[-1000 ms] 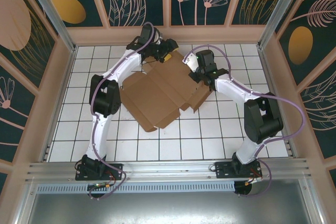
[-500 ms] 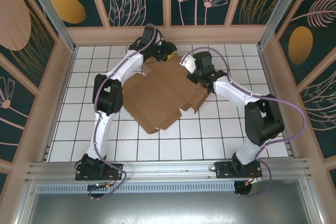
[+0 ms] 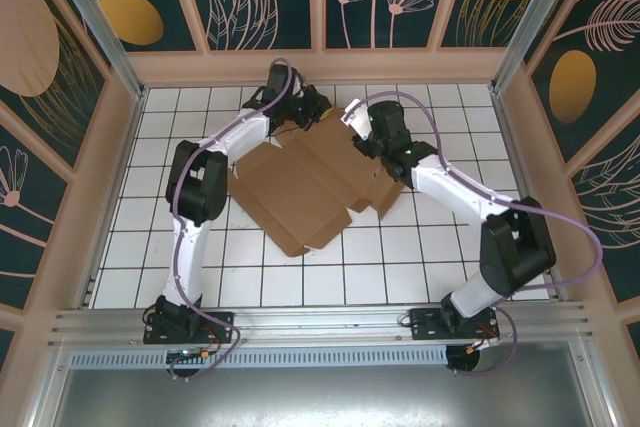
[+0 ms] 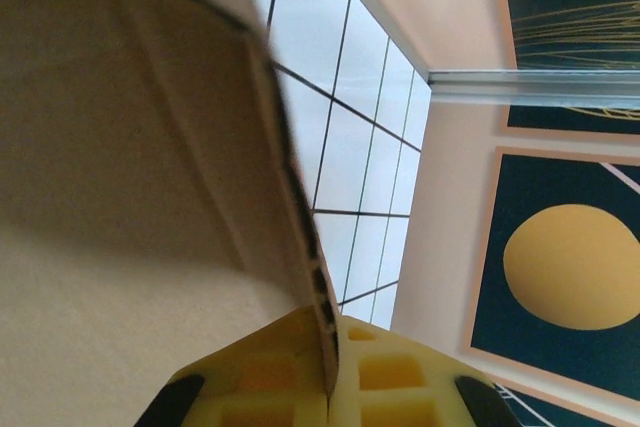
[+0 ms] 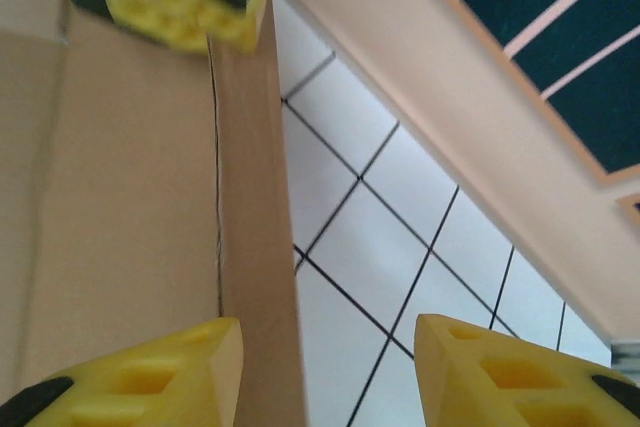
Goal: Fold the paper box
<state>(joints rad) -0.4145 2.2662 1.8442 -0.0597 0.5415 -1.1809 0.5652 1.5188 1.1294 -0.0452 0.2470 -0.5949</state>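
With the paper box (image 3: 305,182) lying mostly flat mid-table, the left gripper (image 4: 328,387) is clamping its far flap (image 4: 150,147) at twelve o'clock while the right gripper (image 5: 325,347) is straddling it, jaws apart at one o'clock, so folding that flap inward along its crease is probably next.

The left tool (image 4: 328,392) is pinching the upright edge of the paper box (image 4: 130,207) between its yellow pads (image 4: 395,377). Cardboard is stretching ahead of the tool, with white tiled worktop (image 4: 345,147) lying just beyond it.
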